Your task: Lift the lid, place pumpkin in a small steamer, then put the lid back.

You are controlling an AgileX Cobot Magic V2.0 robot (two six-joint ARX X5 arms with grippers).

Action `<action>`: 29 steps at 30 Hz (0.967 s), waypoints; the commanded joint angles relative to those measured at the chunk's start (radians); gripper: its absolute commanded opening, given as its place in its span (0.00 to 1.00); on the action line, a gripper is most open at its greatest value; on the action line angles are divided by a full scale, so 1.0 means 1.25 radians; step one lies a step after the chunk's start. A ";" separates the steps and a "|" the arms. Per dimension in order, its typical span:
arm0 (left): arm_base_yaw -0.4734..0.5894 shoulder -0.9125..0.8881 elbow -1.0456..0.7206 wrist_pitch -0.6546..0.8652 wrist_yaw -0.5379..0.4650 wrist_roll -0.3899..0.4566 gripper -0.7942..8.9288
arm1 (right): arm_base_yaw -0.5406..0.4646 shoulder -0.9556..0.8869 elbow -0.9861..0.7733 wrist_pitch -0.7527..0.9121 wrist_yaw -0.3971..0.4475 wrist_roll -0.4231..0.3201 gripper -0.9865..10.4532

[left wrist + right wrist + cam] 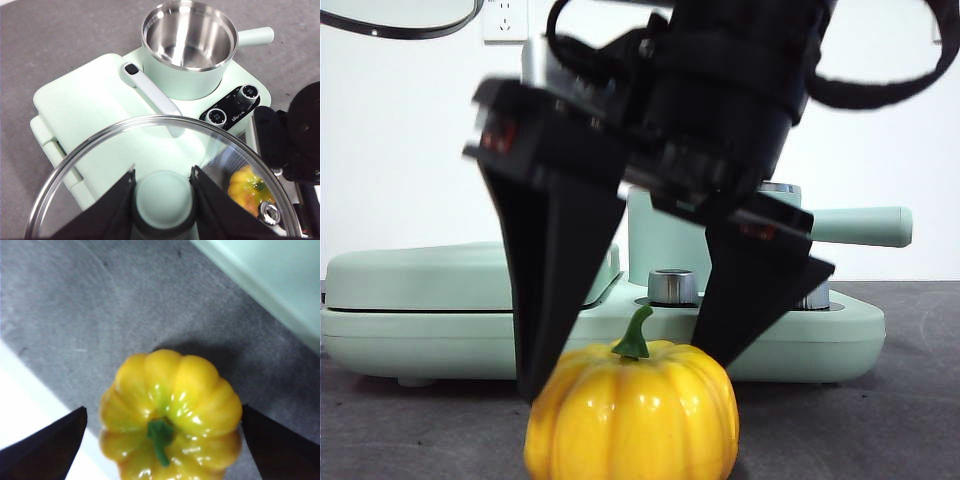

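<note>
The yellow-orange pumpkin with a green stem sits on the grey table in front of the appliance. My right gripper is open, with one jaw on each side of the pumpkin and neither jaw clearly touching it. My left gripper is shut on the mint-green knob of the round glass lid and holds it up in the air. The small steamer stands open and empty on the appliance, its long handle pointing sideways. In the front view the steamer is mostly hidden behind the right gripper.
The steamer stands on a mint-green appliance base with two steel control knobs. Beside the steamer lies a wide flat rectangular cover with a long handle. The right arm shows as a black mass in the left wrist view.
</note>
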 commanded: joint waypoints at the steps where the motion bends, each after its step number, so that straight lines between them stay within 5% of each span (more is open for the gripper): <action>1: -0.002 -0.007 0.011 0.021 0.000 -0.007 0.14 | 0.013 0.028 0.013 0.009 0.003 -0.002 0.51; 13: -0.002 -0.010 0.011 0.023 0.000 -0.008 0.14 | 0.013 0.074 0.013 0.024 -0.015 -0.007 0.51; 19: -0.002 -0.010 0.011 0.023 0.000 -0.008 0.14 | 0.013 0.074 0.013 0.026 -0.019 -0.007 0.36; 29: -0.002 -0.011 0.011 0.023 0.000 -0.004 0.14 | 0.003 0.073 0.067 -0.052 -0.024 -0.016 0.35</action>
